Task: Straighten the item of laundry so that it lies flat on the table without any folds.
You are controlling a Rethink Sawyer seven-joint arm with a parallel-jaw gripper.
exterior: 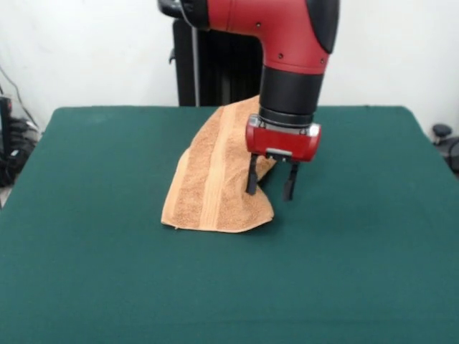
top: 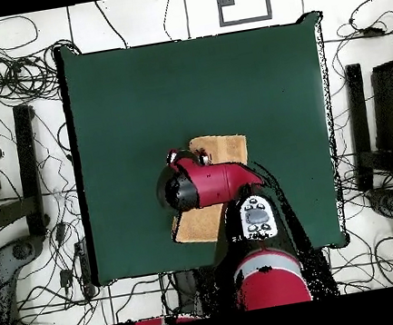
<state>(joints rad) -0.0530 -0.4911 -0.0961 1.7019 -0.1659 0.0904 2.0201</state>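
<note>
The item of laundry (exterior: 214, 175), a light orange-tan towel with woven bands running along its length, lies folded in a long slanted shape near the middle of the green table (exterior: 107, 279). My gripper (exterior: 271, 189) hangs just above the cloth at the towel's right edge in the front view. It is open, one finger (exterior: 252, 176) in front of the towel's edge and the other over bare table. In the overhead view the arm covers the towel's middle, leaving its two ends (top: 221, 147) showing on the table (top: 135, 97).
Green table surface surrounds the towel on all sides. Cables and dark stands (top: 25, 160) lie on the floor beyond the table's edges. A black radiator-like object (exterior: 215, 72) stands behind the table's far edge.
</note>
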